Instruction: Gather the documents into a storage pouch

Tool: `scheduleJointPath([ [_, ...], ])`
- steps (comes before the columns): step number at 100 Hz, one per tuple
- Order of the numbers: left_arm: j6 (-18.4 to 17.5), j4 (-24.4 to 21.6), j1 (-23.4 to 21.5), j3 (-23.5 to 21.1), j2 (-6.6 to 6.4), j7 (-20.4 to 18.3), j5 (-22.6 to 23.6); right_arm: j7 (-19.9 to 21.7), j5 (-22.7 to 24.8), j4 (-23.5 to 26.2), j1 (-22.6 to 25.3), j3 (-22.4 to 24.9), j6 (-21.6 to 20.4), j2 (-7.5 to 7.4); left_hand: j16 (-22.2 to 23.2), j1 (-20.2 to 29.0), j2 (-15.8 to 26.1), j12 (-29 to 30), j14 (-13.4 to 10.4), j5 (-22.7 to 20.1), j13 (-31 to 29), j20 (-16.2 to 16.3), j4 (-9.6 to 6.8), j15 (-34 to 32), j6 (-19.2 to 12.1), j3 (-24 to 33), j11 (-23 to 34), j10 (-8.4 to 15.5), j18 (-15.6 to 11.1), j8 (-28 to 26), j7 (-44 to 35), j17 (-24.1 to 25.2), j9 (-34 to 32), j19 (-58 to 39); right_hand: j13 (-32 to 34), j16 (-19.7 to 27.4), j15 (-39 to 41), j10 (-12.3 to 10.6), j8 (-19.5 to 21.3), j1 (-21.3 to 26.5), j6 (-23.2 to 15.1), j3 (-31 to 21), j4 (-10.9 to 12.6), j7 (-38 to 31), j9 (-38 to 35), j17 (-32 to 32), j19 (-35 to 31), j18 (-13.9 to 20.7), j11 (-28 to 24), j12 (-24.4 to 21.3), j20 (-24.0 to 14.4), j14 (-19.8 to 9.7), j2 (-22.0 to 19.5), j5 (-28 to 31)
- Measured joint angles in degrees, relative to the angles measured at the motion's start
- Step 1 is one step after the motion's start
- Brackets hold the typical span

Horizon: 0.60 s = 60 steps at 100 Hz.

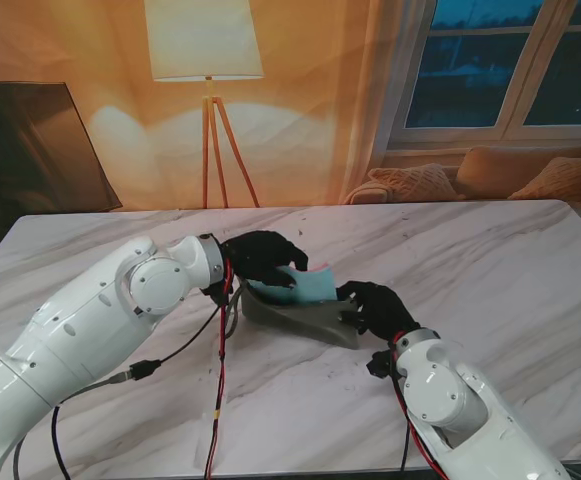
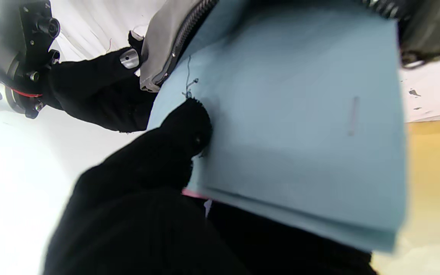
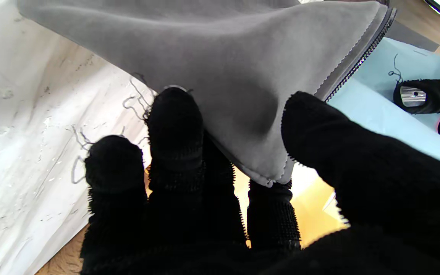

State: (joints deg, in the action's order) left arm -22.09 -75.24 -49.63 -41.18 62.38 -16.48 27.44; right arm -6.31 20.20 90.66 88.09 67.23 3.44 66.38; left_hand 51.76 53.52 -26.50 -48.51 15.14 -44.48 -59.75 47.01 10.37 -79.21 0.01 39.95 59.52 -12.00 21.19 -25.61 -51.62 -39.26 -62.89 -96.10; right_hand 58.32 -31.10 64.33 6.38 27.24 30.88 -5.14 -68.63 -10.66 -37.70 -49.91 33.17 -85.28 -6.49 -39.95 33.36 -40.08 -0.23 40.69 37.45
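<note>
The left hand grips the light blue documents: its fingers are closed around one end of the stack, with the thumb pressing on the flat blue face. A thin pink edge shows at the side of the stack near the palm. The other end of the documents, away from the left fingers, sits inside the open mouth of the grey pouch, just past the zipper line.

The right hand grips the pouch at the opposite end. Its thumb lies on the upper face of the grey fabric, beside the zipper, and the other fingers are under the fabric, so one corner of the pouch is pinched between them. The corner hangs down a little between the fingers.

In the right wrist view, a fingertip of the left hand rests on the blue documents just beyond the zipper. The pouch is held up above the marble table, between the two hands. The two hands are near each other but do not touch.
</note>
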Motion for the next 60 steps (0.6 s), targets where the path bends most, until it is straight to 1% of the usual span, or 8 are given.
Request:
scheduleJointPath([
  [3,-0.1,0.0,0.1,0.1,-0.02,-0.2,0.2,0.1,-0.1,0.1,0.1,0.1,0.0,0.00,0.7,0.0,0.0,-1.6,-0.3,0.7,0.0,0.9,0.00,-1.4,0.0,0.0,1.0,0.2,-0.2,-1.0,-0.9,0.1,0.0,0.0,0.0,0.0,-0.2,0.0,0.1,-0.2,0.0,0.0,1.1,0.4,0.2,-0.1,0.1,0.0,0.0,-0.4,0.0,0.0,-0.1,0.0],
  [8,-0.4,0.0,0.4,0.3,-0.13,-1.0,0.6,0.3,-0.1,0.2,0.2,0.2,0.0,-0.01,1.5,0.0,0.0,-3.7,-1.2,1.6,0.0,2.3,-0.01,-3.3,0.0,0.0,2.4,0.8,-0.8,-3.1,-1.7,0.3,0.0,0.0,-1.9,-0.3,-0.7,-0.2,0.2,-1.5,0.0,0.0,1.1,1.4,2.2,-1.3,0.6,0.0,0.0,-0.6,0.0,0.1,-0.1,-0.1],
  [10,-0.6,0.0,0.6,0.4,-0.21,-1.6,0.7,0.3,-0.1,0.2,0.2,0.2,0.0,-0.01,1.9,0.0,0.0,-4.2,-1.5,1.6,0.0,2.9,-0.31,-3.7,0.0,0.0,3.0,1.0,-1.2,-3.8,-1.7,0.3,0.0,0.0,-2.0,-0.3,-0.8,-0.3,0.4,-1.5,0.0,0.0,1.1,1.7,2.7,-1.8,0.7,0.0,0.4,-0.8,0.0,0.1,-0.2,-0.1],
  [19,-1.7,-0.4,1.8,1.2,-0.84,-5.0,1.4,0.4,0.1,0.2,0.2,0.3,0.0,-0.02,2.9,-0.1,0.0,-6.3,-2.2,2.4,0.0,4.9,-0.31,-4.9,-0.1,0.0,3.8,1.2,-2.0,-6.8,-1.7,0.4,0.0,0.0,-3.3,-0.3,-1.9,-0.6,0.8,-2.0,0.0,0.0,1.1,2.4,5.7,-2.8,1.2,0.0,1.4,-1.5,0.0,0.1,-0.6,-1.6],
  [31,-2.7,-0.6,3.4,2.3,-1.56,-6.2,1.6,0.0,0.8,0.2,0.2,0.3,0.4,-0.02,3.4,-0.1,-0.1,-7.4,-2.8,2.5,0.0,5.7,-0.31,-5.5,-0.6,0.0,4.6,1.7,-2.7,-7.9,-1.7,0.4,0.0,0.0,-4.6,-0.3,-2.9,-0.9,1.3,-2.0,0.0,0.0,1.2,4.4,9.1,-3.7,1.4,0.0,2.5,-1.8,0.0,0.1,-0.6,-5.2],
  [39,-2.5,-0.6,4.2,3.0,-1.73,-6.8,0.3,-0.9,1.1,0.1,0.3,0.2,0.5,0.05,3.5,-0.1,-0.1,-7.8,-2.8,2.6,0.0,5.8,-0.31,-5.5,-0.6,0.0,4.8,1.7,-2.8,-8.3,-1.7,0.4,0.0,0.0,-4.8,-0.3,-3.2,-1.0,1.3,-2.0,0.0,0.0,1.2,4.4,9.7,-3.7,1.5,0.0,2.6,-1.8,0.0,0.1,-0.6,-6.5],
  [48,-2.1,0.4,5.6,5.1,-1.65,-6.8,-2.4,-1.8,1.3,-0.1,0.3,0.2,0.5,0.17,3.6,-0.2,-0.1,-8.1,-2.9,2.6,0.0,5.8,-0.31,-5.7,-0.6,0.0,5.3,1.8,-2.8,-8.8,-1.7,0.5,0.0,0.0,-4.6,-0.2,-3.2,-1.0,1.4,-1.3,0.0,0.0,1.2,4.3,9.6,-3.8,1.5,0.0,1.7,-1.8,0.0,0.1,-0.5,-6.5],
  [60,-2.1,2.9,6.7,6.8,-0.68,-5.2,-2.8,-2.1,1.7,-0.3,0.3,0.2,0.1,0.27,3.6,-0.2,-0.3,-8.1,-2.9,2.6,0.0,5.8,-0.31,-5.8,-0.5,0.0,5.3,1.8,-2.9,-8.0,-1.7,0.5,0.0,0.0,-4.6,-0.3,-3.1,-1.0,1.4,-0.2,0.0,0.0,1.2,4.3,8.5,-2.3,1.5,0.1,0.6,-1.8,0.0,0.0,-0.5,-6.5],
])
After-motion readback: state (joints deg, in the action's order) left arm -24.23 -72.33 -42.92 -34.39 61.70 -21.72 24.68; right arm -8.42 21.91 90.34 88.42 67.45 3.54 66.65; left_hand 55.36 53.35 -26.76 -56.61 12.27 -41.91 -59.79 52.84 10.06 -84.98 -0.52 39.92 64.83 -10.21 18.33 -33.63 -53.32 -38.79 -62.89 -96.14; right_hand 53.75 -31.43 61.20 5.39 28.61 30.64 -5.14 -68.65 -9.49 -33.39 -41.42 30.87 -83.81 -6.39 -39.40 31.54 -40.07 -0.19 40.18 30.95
